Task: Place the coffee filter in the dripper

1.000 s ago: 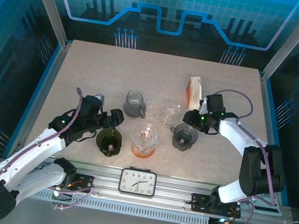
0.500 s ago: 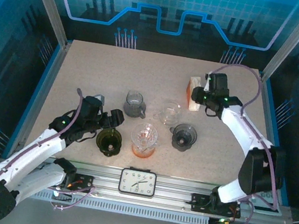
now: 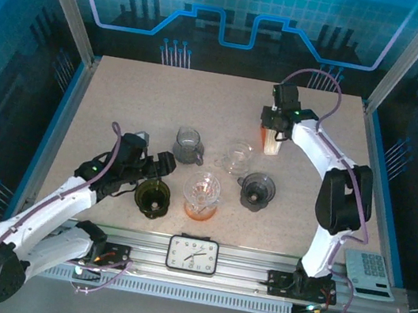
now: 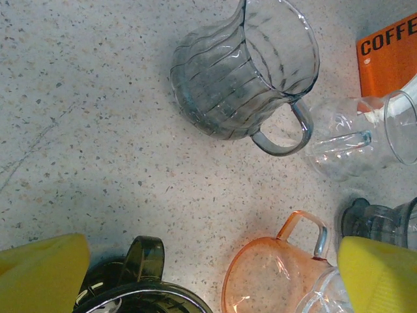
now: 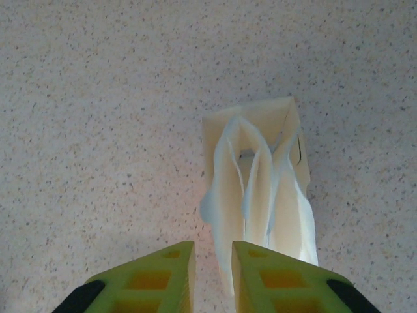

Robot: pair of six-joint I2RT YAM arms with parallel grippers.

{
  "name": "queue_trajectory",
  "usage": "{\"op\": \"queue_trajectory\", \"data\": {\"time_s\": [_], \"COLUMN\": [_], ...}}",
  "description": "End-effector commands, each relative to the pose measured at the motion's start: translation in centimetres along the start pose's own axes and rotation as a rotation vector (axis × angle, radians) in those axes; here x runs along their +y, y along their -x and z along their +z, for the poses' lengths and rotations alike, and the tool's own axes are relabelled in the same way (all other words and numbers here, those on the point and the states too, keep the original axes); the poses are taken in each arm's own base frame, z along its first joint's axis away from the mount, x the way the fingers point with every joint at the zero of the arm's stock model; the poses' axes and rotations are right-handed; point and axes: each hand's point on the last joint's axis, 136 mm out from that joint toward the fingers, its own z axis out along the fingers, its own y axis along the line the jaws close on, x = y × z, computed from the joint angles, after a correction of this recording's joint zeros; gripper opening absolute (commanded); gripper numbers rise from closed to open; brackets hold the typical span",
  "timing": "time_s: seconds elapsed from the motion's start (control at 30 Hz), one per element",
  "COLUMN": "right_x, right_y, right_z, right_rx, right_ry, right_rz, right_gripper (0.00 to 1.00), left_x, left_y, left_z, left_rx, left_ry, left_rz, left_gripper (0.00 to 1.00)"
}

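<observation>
White coffee filters (image 5: pixel 260 189) stand upright in an open orange box (image 3: pixel 271 137) at the back right. My right gripper (image 5: pixel 214 251) hovers over the box (image 5: pixel 287 114); its jaws stand narrowly apart, and the lower edge of the leftmost filter runs into the gap beside the right finger. Several drippers stand mid-table: a dark green one (image 3: pixel 154 198), an orange one (image 3: pixel 202 197), a dark grey one (image 3: pixel 257 190) and a clear one (image 3: pixel 238 157). My left gripper (image 3: pixel 158 166) is wide open and empty, just behind the dark green dripper (image 4: pixel 137 287).
A grey glass pitcher (image 4: pixel 241 72) stands behind the drippers. A clock (image 3: pixel 192 254) sits on the near rail. A white keypad (image 3: pixel 370 272) lies off the table's near right corner. Blue walls enclose the table.
My right arm swung from beside the dark grey dripper back to the filter box, and its jaws narrowed. The left arm barely moved.
</observation>
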Motion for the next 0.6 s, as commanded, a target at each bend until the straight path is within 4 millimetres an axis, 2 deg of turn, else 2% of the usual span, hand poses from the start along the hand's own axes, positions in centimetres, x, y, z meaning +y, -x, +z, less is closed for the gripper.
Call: {"op": "queue_trajectory", "data": {"time_s": [0.0,0.2,0.43,0.57], "right_x": [-0.2,-0.7,1.9,2.2], "right_y": [-0.1,0.2,0.8,0.5], "right_z": [0.5,1.1,0.6,1.2], "right_rx": [0.031,0.048,0.0,0.022], "right_ry": [-0.054,-0.095,-0.035,-0.042], "right_rz": [-0.029,-0.04,-0.115,-0.12], "right_gripper": [0.22,0.21,0.22,0.21], "left_x": [-0.2,-0.2,-0.2,-0.1], "left_y": [0.4,0.4,0.4,0.4], "left_z": [0.2,0.3,0.2,0.3], "left_rx": [-0.013,-0.012,-0.014,-0.012], "left_ry": [-0.012,-0.012,-0.015,-0.013], "left_rz": [0.019,0.02,0.016,0.016], "left_gripper": [0.99,0.99,0.99,0.99]}}
